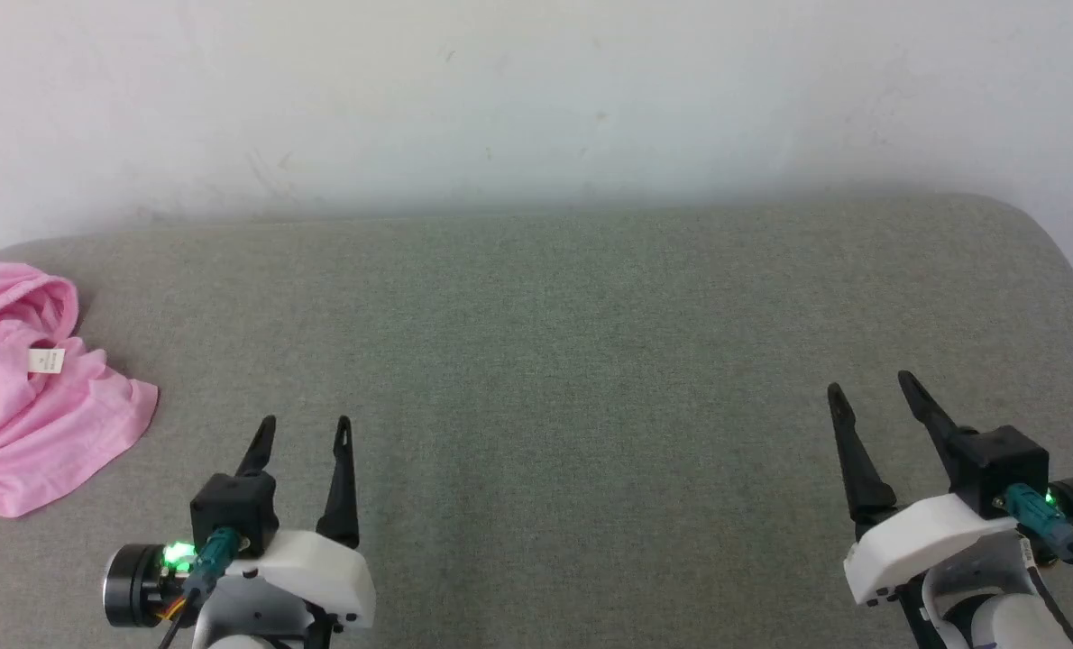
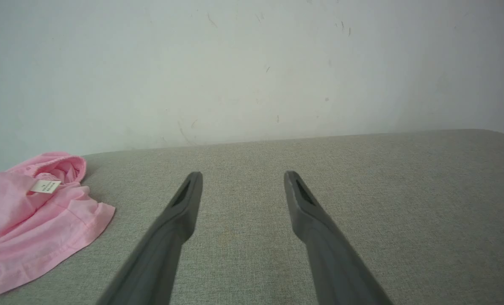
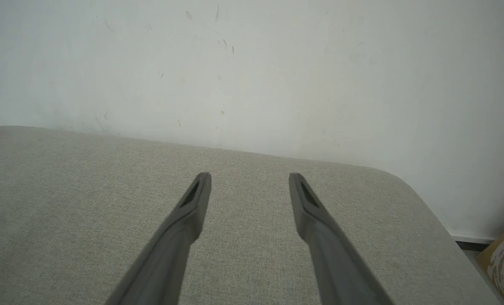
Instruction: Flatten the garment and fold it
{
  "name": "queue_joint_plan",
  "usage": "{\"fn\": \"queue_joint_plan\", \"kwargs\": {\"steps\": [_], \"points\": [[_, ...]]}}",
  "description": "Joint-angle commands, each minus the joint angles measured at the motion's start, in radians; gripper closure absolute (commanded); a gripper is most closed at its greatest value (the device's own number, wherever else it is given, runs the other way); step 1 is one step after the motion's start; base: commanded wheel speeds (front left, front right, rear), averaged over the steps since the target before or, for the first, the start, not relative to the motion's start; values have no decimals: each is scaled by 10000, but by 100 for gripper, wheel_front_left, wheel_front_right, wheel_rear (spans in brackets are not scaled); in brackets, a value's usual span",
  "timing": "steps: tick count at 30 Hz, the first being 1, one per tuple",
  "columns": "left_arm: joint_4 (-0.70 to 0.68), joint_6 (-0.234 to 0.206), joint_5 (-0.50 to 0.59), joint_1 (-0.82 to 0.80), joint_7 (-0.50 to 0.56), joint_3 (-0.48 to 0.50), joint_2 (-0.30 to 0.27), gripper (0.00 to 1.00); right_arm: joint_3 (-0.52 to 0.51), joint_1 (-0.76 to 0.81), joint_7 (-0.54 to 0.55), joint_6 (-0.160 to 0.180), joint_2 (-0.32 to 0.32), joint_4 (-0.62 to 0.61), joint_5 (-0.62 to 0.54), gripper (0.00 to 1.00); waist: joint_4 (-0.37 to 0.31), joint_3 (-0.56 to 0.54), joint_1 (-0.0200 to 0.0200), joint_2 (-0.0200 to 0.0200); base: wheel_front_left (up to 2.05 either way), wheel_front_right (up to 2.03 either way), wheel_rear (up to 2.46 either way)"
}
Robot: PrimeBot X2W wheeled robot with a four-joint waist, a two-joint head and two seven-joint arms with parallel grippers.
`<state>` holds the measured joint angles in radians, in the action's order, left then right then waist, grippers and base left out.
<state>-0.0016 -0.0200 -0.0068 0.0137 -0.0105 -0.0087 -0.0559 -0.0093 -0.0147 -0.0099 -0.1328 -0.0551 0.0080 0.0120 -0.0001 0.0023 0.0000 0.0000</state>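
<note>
**Crumpled garment to be fetched from the left edge before flattening**

Nearest the robot, the left pincer (image 1: 307, 421) and the right pincer (image 1: 870, 382) are seen with fingers spread and nothing held between them, each poised over the grey cloth-covered counter (image 1: 545, 361). The right pincer is well apart from the work. Farther out and to the left, the garment (image 1: 41, 406) lies bunched at the counter's left edge. Its gathered elastic edge is rolled up on the far side, and its white label (image 1: 47, 361) is exposed on top.

Nothing has been flattened yet, so the step in hand is judged to be the first reach. It would best be made by the left pincer, which is the nearer one. The loose near-right corner should be pinched low, with a single layer taken if possible. The cloth should then be drawn toward the middle, where both pincers can spread it. A deep grab into the heap is likely to gather several layers. Beyond the counter, a pale wall (image 1: 536, 90) is seen.
</note>
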Motion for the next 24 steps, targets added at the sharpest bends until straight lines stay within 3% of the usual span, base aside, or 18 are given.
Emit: {"fn": "queue_joint_plan", "kwargs": {"steps": [1, 24], "points": [[16, -138, -29, -34, -93, -46, 4, 0, -100, 27, -102, 2, 5, -60, 132, 0, 3, 8, 0, 0, 0, 0, 0], [-166, -838, -57, -138, -553, -232, 14, 0, -372, 114, -562, 5, 14, -315, 414, 0, 730, 178, 0, 0, 0, 0, 0]]}}
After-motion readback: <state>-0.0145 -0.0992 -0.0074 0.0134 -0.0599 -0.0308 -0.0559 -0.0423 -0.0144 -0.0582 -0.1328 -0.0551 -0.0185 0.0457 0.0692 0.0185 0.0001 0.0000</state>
